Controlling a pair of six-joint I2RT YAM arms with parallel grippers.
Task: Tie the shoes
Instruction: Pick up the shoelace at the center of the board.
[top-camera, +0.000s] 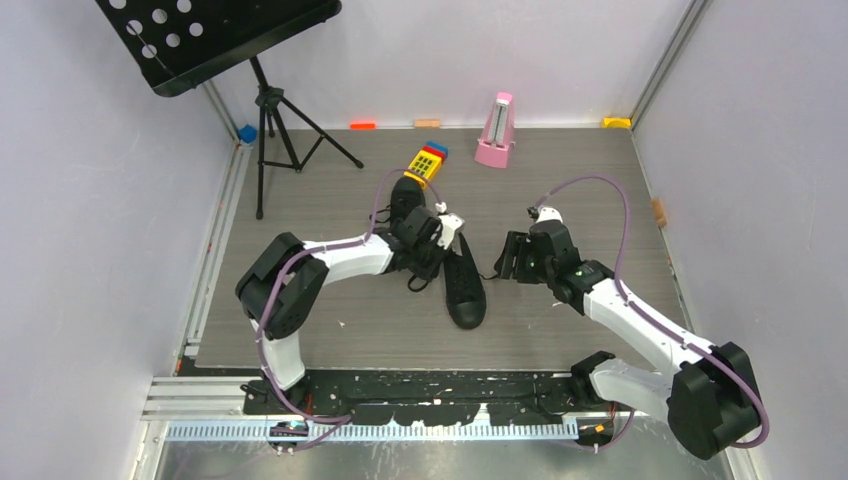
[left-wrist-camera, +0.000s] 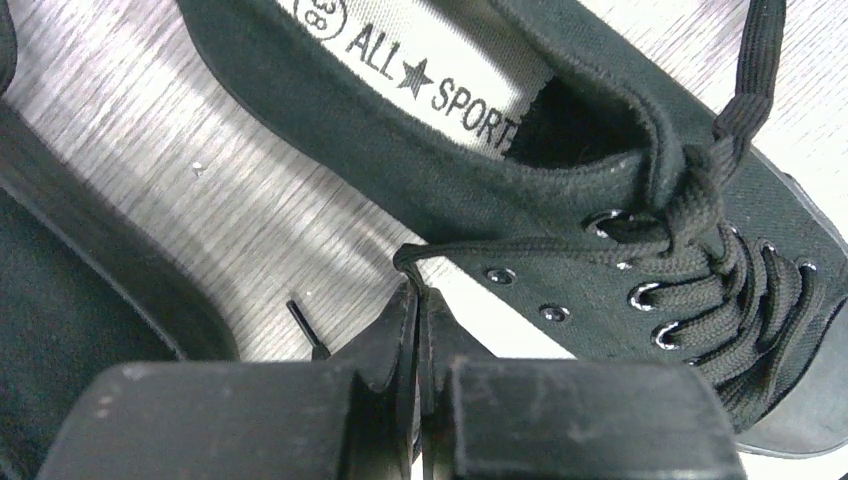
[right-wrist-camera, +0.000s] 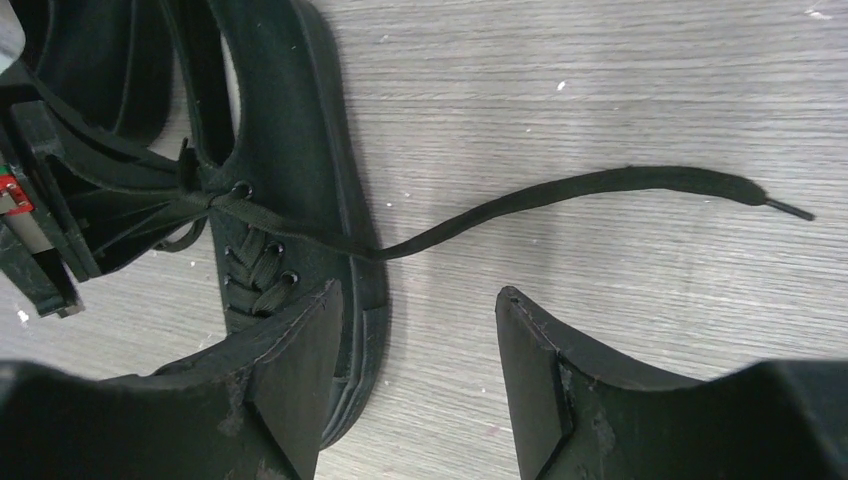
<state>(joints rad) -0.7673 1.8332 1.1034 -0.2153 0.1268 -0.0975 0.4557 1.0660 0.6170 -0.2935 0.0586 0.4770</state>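
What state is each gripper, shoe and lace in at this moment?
Left gripper: fingers shut on the pinched lace.
Right gripper: fingers open, holding nothing.
Near shoe: upright on the table, laced, no bow.
Pinched lace: runs from the eyelets into the left fingers.
Free lace: lying loose on the table, unheld.
Far shoe: upright, mostly hidden; lace state cannot be told.

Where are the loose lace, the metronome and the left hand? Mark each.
loose lace (right-wrist-camera: 650, 182), right wrist view, its flat middle.
metronome (top-camera: 497, 125), top view, its pink body.
left hand (left-wrist-camera: 414, 300), left wrist view, between its shut fingertips.
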